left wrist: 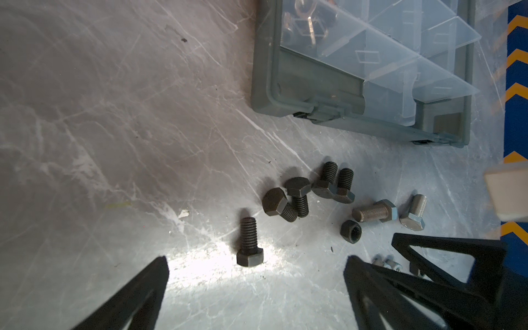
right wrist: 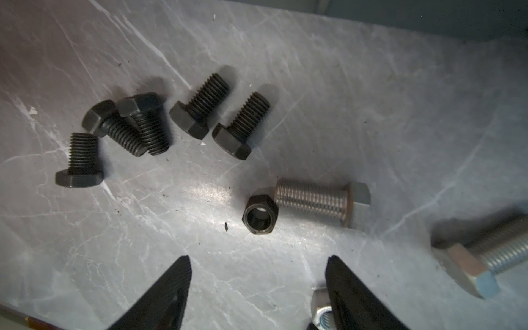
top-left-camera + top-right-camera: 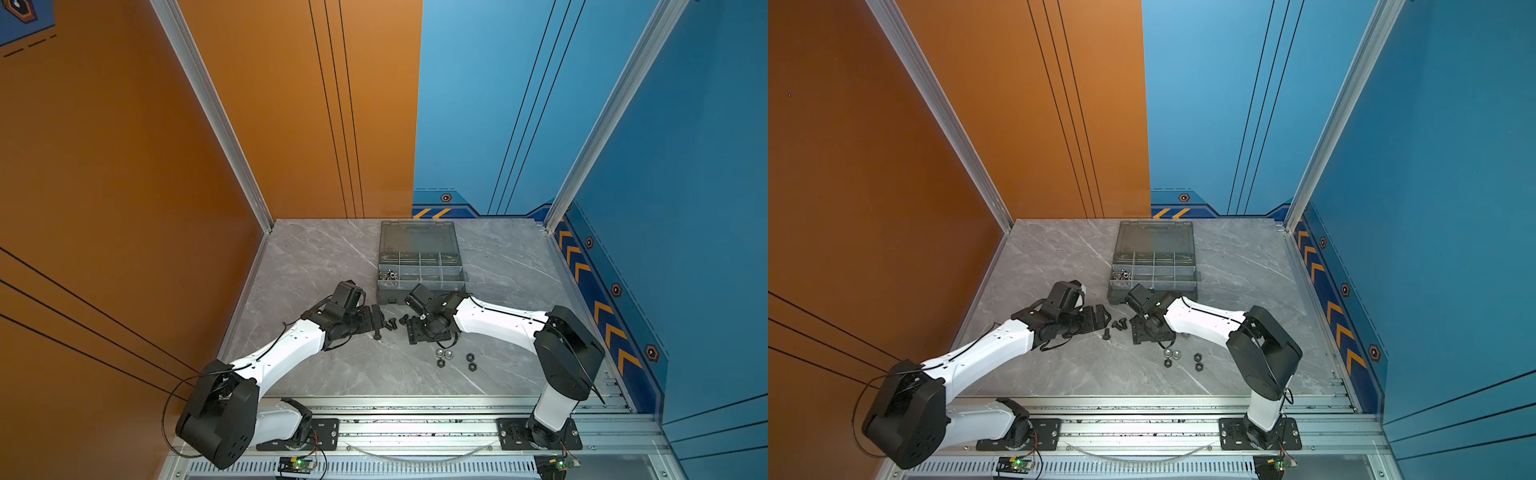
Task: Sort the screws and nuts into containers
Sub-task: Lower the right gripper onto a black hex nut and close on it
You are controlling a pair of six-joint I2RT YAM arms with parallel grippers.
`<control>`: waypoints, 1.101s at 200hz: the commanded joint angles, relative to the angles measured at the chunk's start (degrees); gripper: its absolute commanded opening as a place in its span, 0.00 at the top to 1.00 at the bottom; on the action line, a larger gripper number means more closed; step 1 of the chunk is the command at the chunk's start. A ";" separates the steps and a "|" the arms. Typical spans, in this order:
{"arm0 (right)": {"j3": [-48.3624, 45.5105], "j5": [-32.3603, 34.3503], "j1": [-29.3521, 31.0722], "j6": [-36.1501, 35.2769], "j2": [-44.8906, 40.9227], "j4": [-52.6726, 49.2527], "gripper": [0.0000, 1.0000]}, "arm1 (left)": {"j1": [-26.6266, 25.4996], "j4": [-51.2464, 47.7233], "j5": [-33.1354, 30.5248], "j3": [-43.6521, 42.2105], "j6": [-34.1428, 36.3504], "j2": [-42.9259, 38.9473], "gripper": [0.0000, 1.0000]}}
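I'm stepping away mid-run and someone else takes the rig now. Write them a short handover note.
Left gripper: open, empty, beside a lone black bolt.
Right gripper: open, empty, by a black nut.
Done: silver nuts lie in the case's middle-left compartment.
Left: five black bolts, two silver bolts, that nut and five hex nuts, all loose on the table.
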 commanded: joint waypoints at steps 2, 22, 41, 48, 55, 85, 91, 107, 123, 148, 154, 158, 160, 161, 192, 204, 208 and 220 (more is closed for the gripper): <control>1.69 1.84 0.02 1.23 1.49 -1.43 0.27 | 0.39 0.36 0.43 -0.47 -0.53 -0.27 0.02; 1.54 1.93 0.08 1.65 2.09 -0.80 0.32 | 0.39 0.42 0.35 -0.43 -0.56 -0.41 0.02; 1.35 2.39 0.02 1.76 2.66 -0.59 0.34 | 0.44 0.49 0.10 -0.72 -0.81 -0.81 0.02; 1.30 2.68 0.09 1.74 2.84 -0.44 0.35 | 0.37 0.46 0.14 -0.79 -0.87 -0.83 0.02; 1.23 2.85 0.09 1.76 3.13 -0.33 0.36 | 0.42 0.45 0.00 -0.80 -0.94 -0.96 0.02; 1.43 2.80 0.10 1.67 4.24 0.25 0.40 | 0.31 0.36 -0.07 -0.83 -1.10 -1.05 0.02; 1.47 2.84 0.05 1.67 4.47 0.29 0.40 | 0.29 0.32 0.00 -0.82 -1.14 -0.98 0.02; 1.62 3.01 0.00 1.76 4.87 0.42 0.42 | 0.30 0.35 0.03 -0.74 -1.12 -0.75 0.02; 1.87 3.26 -0.07 1.98 5.27 0.39 0.43 | 0.17 0.40 0.07 -0.65 -1.12 -0.55 0.02; 2.14 3.93 -0.20 2.42 5.67 0.37 0.45 | 0.17 0.45 0.24 -0.55 -1.16 -0.39 0.02; 2.23 4.04 -0.18 2.42 5.73 0.37 0.46 | 0.18 0.53 0.10 -0.61 -1.12 -0.38 0.02; 2.29 4.01 -0.19 2.49 5.83 0.37 0.46 | 0.18 0.51 0.20 -0.64 -1.16 -0.33 0.02; 2.34 4.03 -0.17 2.51 5.88 0.37 0.46 | 0.18 0.58 0.18 -0.65 -1.13 -0.27 0.02; 2.34 4.06 -0.17 2.53 5.91 0.37 0.47 | 0.18 0.63 0.18 -0.65 -1.12 -0.28 0.02; 3.32 3.30 -0.17 2.71 7.34 0.72 0.50 | 0.18 1.00 0.34 -0.71 -1.09 0.31 0.02; 3.55 3.27 -0.23 2.89 7.83 0.84 0.51 | 0.24 1.40 0.46 -0.82 -1.13 0.55 0.02; 3.58 3.30 -0.19 2.86 8.01 0.82 0.52 | 0.22 1.52 0.53 -0.82 -1.12 0.57 0.02; 3.80 3.44 -0.20 2.87 8.41 0.82 0.52 | 0.18 1.78 0.69 -0.82 -1.16 0.91 0.02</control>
